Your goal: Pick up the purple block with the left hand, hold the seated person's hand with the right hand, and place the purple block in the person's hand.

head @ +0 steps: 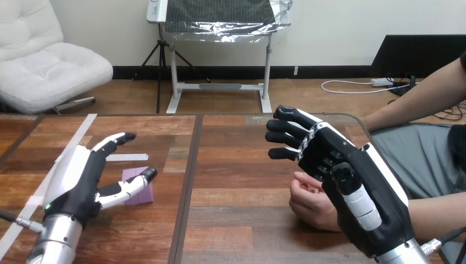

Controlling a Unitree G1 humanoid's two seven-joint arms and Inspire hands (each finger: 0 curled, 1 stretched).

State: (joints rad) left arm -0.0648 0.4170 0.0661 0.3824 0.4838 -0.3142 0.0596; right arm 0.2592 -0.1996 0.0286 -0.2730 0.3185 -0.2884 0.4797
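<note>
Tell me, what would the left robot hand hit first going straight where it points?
Likely nothing: bare table ahead of the left robot hand; the purple block sits by its thumb, off that line.

the surface (236, 187) is lying bare between the left robot hand (74, 184) and the right robot hand (354, 168), leaving open passage. the purple block (142, 197) is sitting at the left thumb; the right one is partly covering the person's hand (310, 208).

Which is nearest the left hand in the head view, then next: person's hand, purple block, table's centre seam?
1. purple block, at the left hand's thumb.
2. centre seam, mid-table.
3. person's hand, far right, beside the right hand.
</note>
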